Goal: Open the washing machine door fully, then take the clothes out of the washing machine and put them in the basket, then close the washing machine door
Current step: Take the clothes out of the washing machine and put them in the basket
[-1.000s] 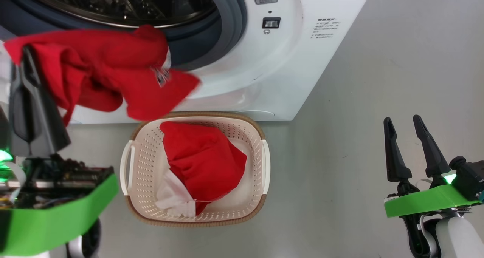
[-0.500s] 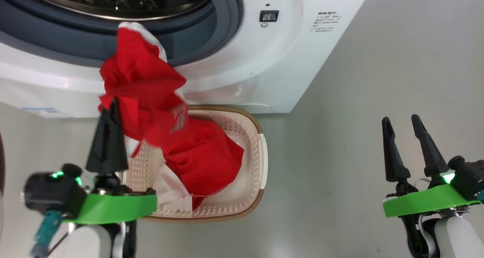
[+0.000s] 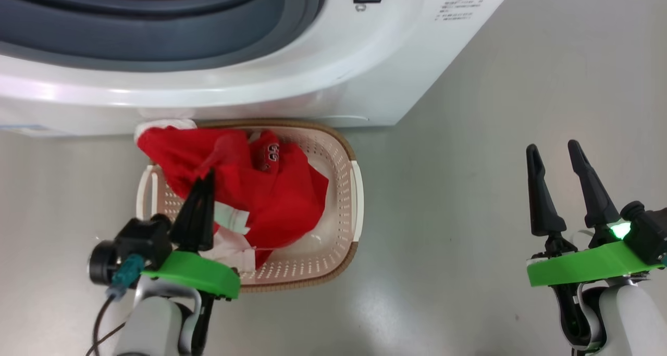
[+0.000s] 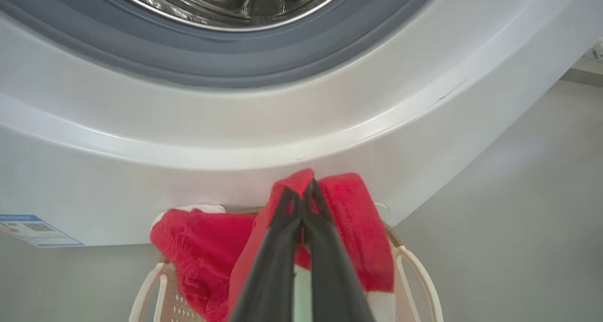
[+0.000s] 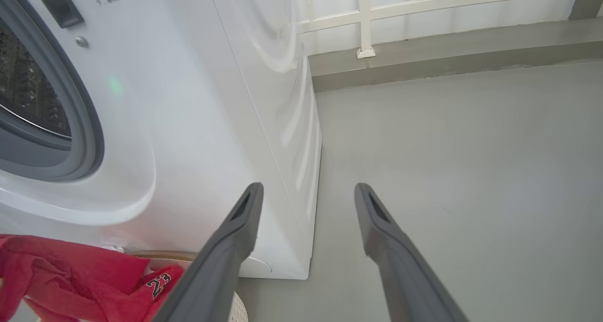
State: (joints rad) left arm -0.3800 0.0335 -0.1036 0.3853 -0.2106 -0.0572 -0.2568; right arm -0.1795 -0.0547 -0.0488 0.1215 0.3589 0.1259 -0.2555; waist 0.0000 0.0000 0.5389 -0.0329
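A "23" shows on the clothes (image 5: 70, 275) — soft red fabric heaped in the perforated cream basket (image 3: 341, 225), just before the glossy white washer (image 3: 323, 80). Left end effector (image 3: 208, 174) is clamped on a red fold over the basket; right end effector (image 3: 551, 146) stands apart, empty — above bare grey floor (image 3: 469, 215).

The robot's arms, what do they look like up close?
Both the left gripper and right gripper have two long, tapering black fingers on a bright green bracket, mounted on a pale forearm. A teal-plugged cable hangs by the left wrist.
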